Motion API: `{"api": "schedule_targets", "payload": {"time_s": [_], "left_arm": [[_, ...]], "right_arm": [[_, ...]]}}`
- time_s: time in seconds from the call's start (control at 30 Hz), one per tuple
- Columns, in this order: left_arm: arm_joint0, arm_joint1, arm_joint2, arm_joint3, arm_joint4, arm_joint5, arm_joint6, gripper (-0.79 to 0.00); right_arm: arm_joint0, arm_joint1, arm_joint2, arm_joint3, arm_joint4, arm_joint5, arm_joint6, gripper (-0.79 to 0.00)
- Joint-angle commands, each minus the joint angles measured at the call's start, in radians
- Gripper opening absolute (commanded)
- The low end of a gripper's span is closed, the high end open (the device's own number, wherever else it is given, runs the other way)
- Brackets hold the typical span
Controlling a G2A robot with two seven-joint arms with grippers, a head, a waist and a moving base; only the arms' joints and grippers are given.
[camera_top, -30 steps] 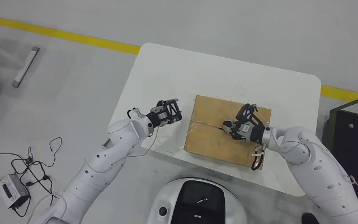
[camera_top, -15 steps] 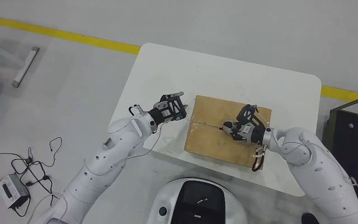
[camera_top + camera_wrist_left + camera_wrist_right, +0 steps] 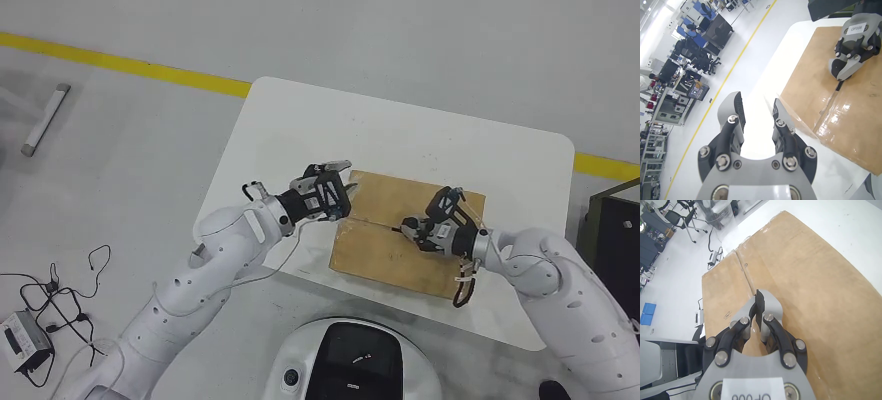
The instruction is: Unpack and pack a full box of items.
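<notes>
Matt cardboard box (image 3: 385,250), glossy tape (image 3: 831,113), probably plastic, along its seam

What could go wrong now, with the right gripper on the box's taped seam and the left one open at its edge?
The right gripper is shut with its tip on the taped seam. The tape looks unbroken ahead, so pushing may drag the box instead of parting the flaps. The left gripper is open at the box's edge, gripping nothing, so nothing steadies the box, which sits near the edge of the table.
</notes>
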Motion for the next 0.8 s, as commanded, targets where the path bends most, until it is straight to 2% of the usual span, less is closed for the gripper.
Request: {"api": "schedule_targets", "payload": {"time_s": [0.0, 0.13, 0.2, 0.23, 0.27, 0.3, 0.77], "left_arm": [[-0.01, -0.003, 0.014, -0.004, 0.002, -0.004, 0.007, -0.443], [-0.027, -0.011, 0.039, -0.017, -0.004, -0.009, 0.016, -0.44], [-0.033, -0.014, 0.049, -0.024, -0.006, -0.015, 0.02, -0.403], [-0.036, -0.015, 0.053, -0.026, -0.006, -0.018, 0.02, -0.283], [-0.039, -0.016, 0.057, -0.029, -0.005, -0.021, 0.022, -0.086], [-0.041, -0.017, 0.059, -0.03, -0.005, -0.023, 0.022, 0.0], [-0.088, -0.032, 0.065, -0.069, -0.071, -0.07, 0.015, 0.0]], "right_arm": [[-0.005, 0.001, 0.006, -0.008, -0.001, 0.003, 0.006, -0.785], [-0.017, 0.003, 0.011, -0.012, 0.001, 0.01, 0.017, -0.785], [-0.022, 0.003, 0.009, -0.011, -0.003, 0.014, 0.018, -0.785], [-0.024, 0.003, 0.008, -0.011, -0.003, 0.015, 0.016, -0.785], [-0.025, 0.002, 0.007, -0.009, -0.005, 0.017, 0.015, -0.785], [-0.026, 0.002, 0.007, -0.009, -0.006, 0.02, 0.013, -0.785], [-0.035, -0.001, 0.008, -0.003, -0.017, 0.022, -0.004, -0.785]]}}
